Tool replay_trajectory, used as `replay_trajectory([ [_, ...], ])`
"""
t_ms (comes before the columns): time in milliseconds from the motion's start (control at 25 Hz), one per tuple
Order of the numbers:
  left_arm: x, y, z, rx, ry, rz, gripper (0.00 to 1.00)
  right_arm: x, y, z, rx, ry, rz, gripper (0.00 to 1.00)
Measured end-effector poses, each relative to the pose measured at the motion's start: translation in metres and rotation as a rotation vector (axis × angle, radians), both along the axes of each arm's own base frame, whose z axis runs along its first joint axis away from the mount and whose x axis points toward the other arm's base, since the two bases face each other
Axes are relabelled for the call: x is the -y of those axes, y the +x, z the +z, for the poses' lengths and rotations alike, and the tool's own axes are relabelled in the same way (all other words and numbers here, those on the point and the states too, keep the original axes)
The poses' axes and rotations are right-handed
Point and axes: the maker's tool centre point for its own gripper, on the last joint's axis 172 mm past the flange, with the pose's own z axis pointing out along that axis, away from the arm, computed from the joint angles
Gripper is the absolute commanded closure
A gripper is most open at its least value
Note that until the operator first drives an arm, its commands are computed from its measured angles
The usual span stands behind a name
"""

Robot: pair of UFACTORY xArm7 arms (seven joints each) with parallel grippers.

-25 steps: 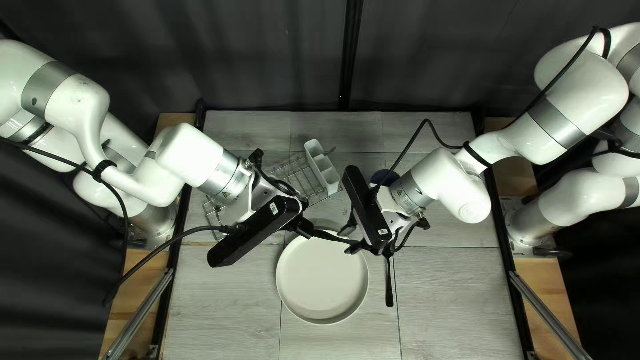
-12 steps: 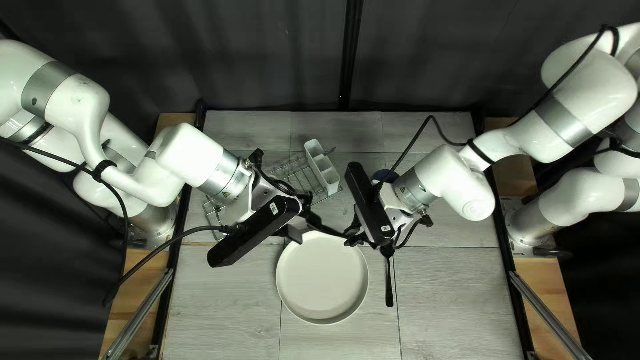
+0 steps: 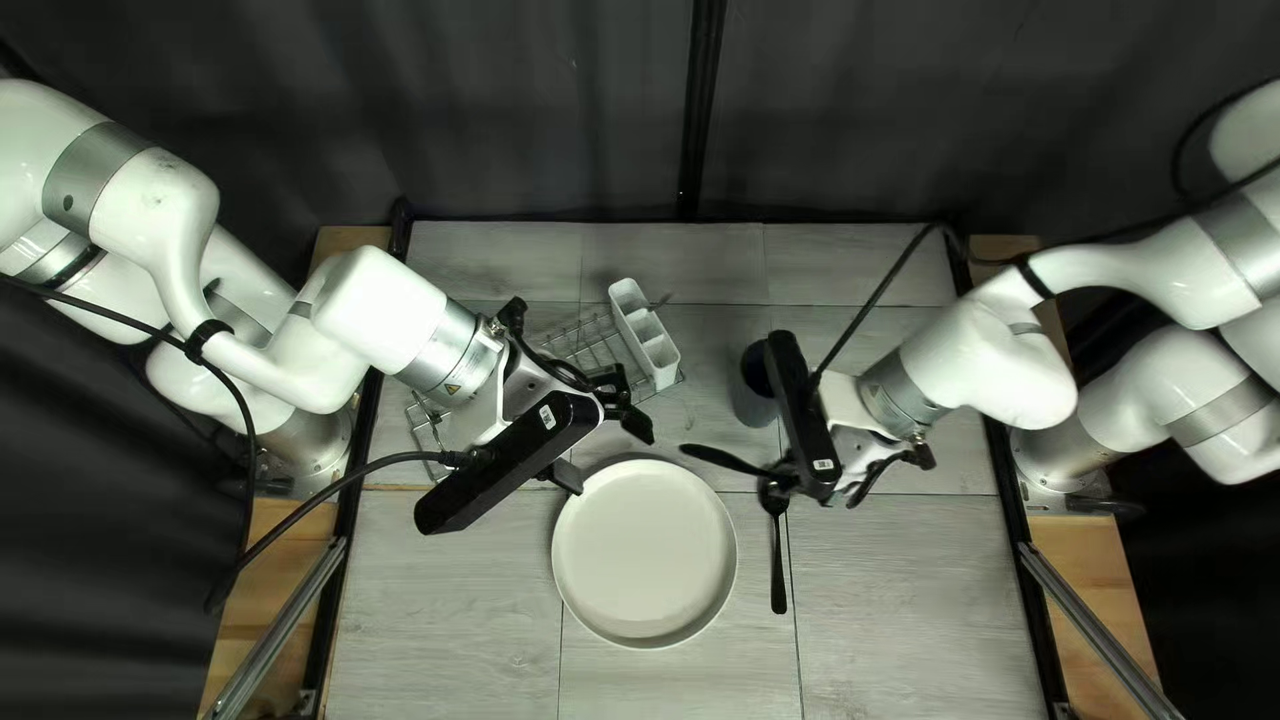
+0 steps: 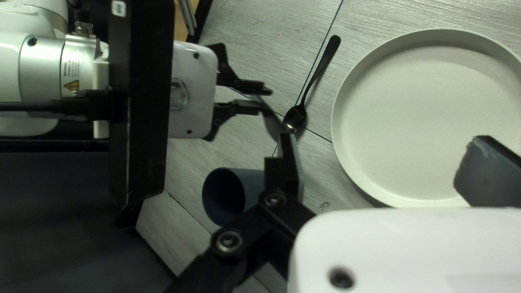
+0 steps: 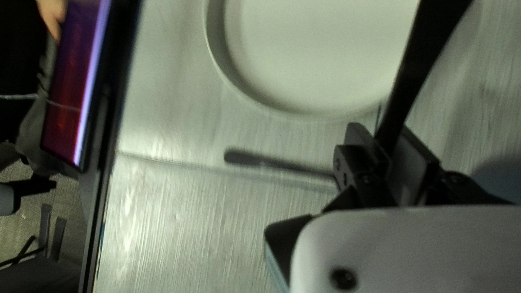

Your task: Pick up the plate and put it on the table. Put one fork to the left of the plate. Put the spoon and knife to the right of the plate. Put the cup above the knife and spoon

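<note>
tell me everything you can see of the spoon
The spoon is all black: a slim handle widening to a rounded end, and a glossy, perhaps metal bowl. It lies flat on the table, right of the plate in the top left view, handle toward the near edge. Only the table visibly touches it.

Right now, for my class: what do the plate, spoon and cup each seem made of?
Plate: perhaps ceramic or plastic, matt, pale without glints. Spoon: probably metal, glossy black, slim, with a bright glint in its bowl. Cup: perhaps plastic or ceramic, satin; its even blue-grey wall doesn't settle which.
</note>
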Motion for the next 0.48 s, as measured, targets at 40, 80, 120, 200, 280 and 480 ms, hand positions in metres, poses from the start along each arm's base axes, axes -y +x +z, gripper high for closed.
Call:
replay_trajectory([
  [40,0.0000,0.0000,0.0000,0.000,0.000,0.000,0.00,0.0002,-0.0005,-0.0003,-0.002,0.000,-0.001,1.00],
  [80,0.0000,0.0000,0.0000,0.000,0.000,0.000,0.00,0.0002,-0.0008,-0.0005,-0.002,-0.001,-0.001,1.00],
  [120,0.0000,0.0000,0.0000,0.000,0.000,0.000,0.00,0.0003,-0.0009,-0.0006,-0.003,-0.001,-0.002,1.00],
  [200,0.0000,0.0000,0.0000,0.000,0.000,0.000,0.00,0.0003,-0.0010,-0.0006,-0.003,-0.001,-0.002,1.00],
  [280,0.0000,0.0000,0.0000,0.000,0.000,0.000,0.00,0.0003,-0.0010,-0.0006,-0.003,-0.001,-0.002,1.00],
  [480,0.0000,0.0000,0.0000,0.000,0.000,0.000,0.00,0.0087,-0.0026,-0.0053,-0.001,0.019,0.010,1.00],
])
